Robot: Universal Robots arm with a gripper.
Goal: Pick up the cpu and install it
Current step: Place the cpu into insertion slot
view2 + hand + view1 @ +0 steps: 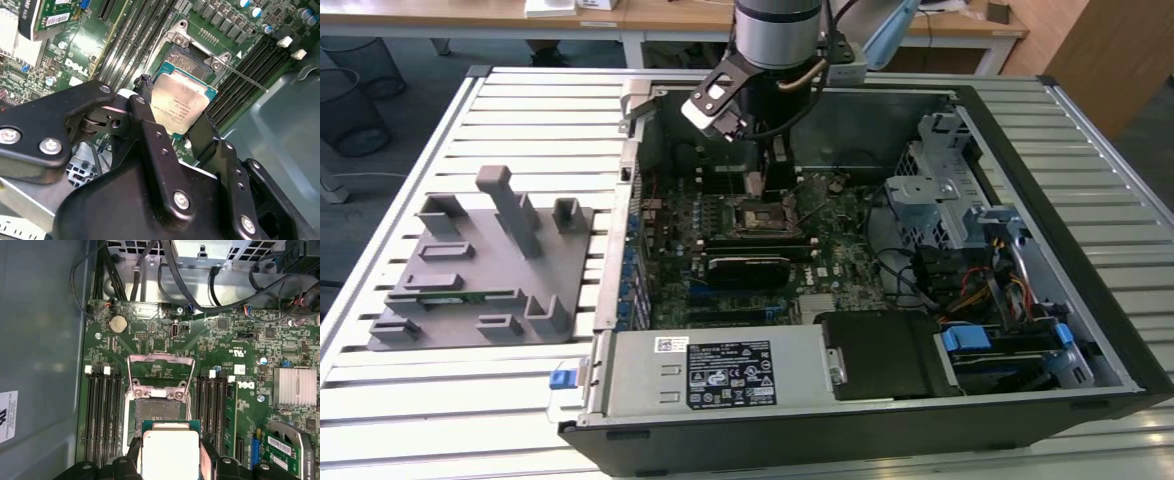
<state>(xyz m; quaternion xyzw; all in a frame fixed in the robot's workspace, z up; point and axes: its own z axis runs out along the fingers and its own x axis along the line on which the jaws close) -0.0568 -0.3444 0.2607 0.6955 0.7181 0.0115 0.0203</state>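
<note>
A: Counting chips, how many?
B: One cpu (184, 102) (170, 452), pinched at its edges between the gripper (172, 114) (170, 455) (758, 185)'s two fingers (150, 130), just over the one open socket (157, 410) (192, 60).
A: Around it?
B: One open case (854, 420) on a slatted metal table (520, 110). One grey fixture (480, 270) sits at the case's nine o'clock, the exterior view's left. At twelve, behind, office desks (454, 12).

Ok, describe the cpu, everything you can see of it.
The cpu is a flat square chip: a dull silver metal lid with faint print, on a thin green board that shows as a rim. The hand is shut on it, black fingers pressing two opposite edges. It hangs lid up over the open socket of the motherboard; whether it touches the socket cannot be told.
</note>
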